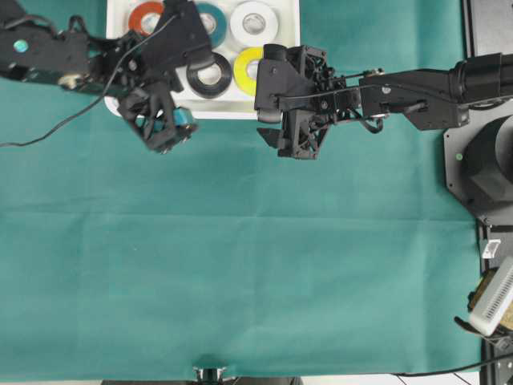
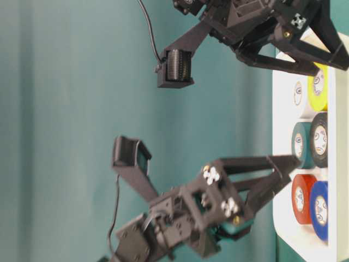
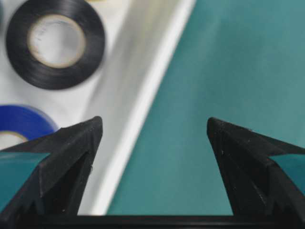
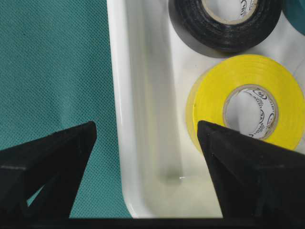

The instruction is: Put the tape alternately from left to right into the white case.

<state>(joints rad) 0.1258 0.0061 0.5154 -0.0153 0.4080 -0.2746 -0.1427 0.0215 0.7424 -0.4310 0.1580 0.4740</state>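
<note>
Wide-spread, empty black left gripper [image 3: 152, 157] over the near rim of the shallow white rectangular plastic case [image 3: 143, 105], black tape roll [image 3: 55, 43] and blue tape roll [image 3: 21, 126] just beyond. Black right gripper [image 4: 147, 157] likewise agape, empty, over the case's right near corner beside the yellow tape roll [image 4: 248, 102]. Case at far table edge on green cloth [image 1: 256, 265].
</note>
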